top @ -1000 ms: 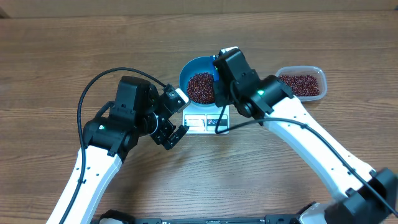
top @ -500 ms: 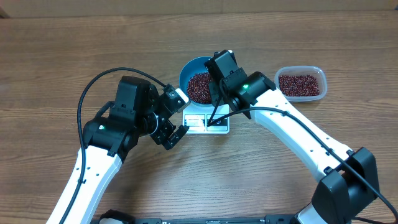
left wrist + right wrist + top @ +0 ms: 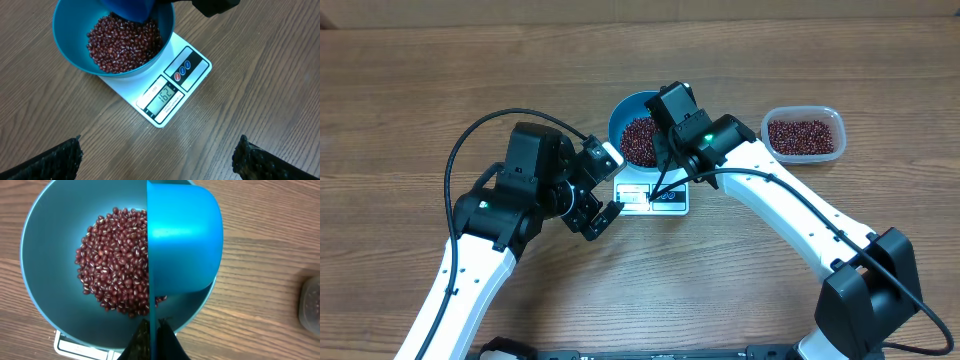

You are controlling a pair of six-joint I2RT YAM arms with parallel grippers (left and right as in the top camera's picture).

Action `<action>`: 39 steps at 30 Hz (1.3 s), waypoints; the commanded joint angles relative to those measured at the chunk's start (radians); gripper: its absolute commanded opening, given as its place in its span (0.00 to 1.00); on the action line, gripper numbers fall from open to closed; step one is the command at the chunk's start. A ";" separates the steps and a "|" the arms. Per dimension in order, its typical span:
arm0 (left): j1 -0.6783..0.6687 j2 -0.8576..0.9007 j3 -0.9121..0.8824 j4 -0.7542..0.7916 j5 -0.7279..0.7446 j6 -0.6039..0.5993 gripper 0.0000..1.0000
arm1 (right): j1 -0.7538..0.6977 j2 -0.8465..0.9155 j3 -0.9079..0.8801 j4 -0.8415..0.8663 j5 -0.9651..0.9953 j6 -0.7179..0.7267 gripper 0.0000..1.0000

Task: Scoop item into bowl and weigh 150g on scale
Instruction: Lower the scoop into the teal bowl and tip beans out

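- Left wrist view, nearest first – the left gripper [image 3: 157,161] hangs released with its jaws spread wide, holding nothing. It is parked just short of the scale [image 3: 196,64], probably so its camera can read the display [image 3: 164,95].
- The display faces this arm, and its digits look a little over the target, though they are small.
- The scale lies flat on the surface [image 3: 265,100] and carries the bowl [image 3: 65,47], so every pour registers at once.
- The beans [image 3: 115,265] form a loose heap on the bowl's floor – that is where the task's item is now.
- Above the bowl's right half, the right gripper [image 3: 155,341] is clenched on the handle of the blue scoop [image 3: 185,240]. The scoop is tipped on its side with its mouth toward the heap, a pose that suits pouring in or lifting some back out.
- Farthest off, well apart to the right, the clear tub [image 3: 804,135] holds the rest of the beans.
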 commanded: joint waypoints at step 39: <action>-0.006 -0.002 -0.009 0.000 -0.001 -0.014 1.00 | 0.009 0.002 0.028 0.017 -0.194 -0.003 0.04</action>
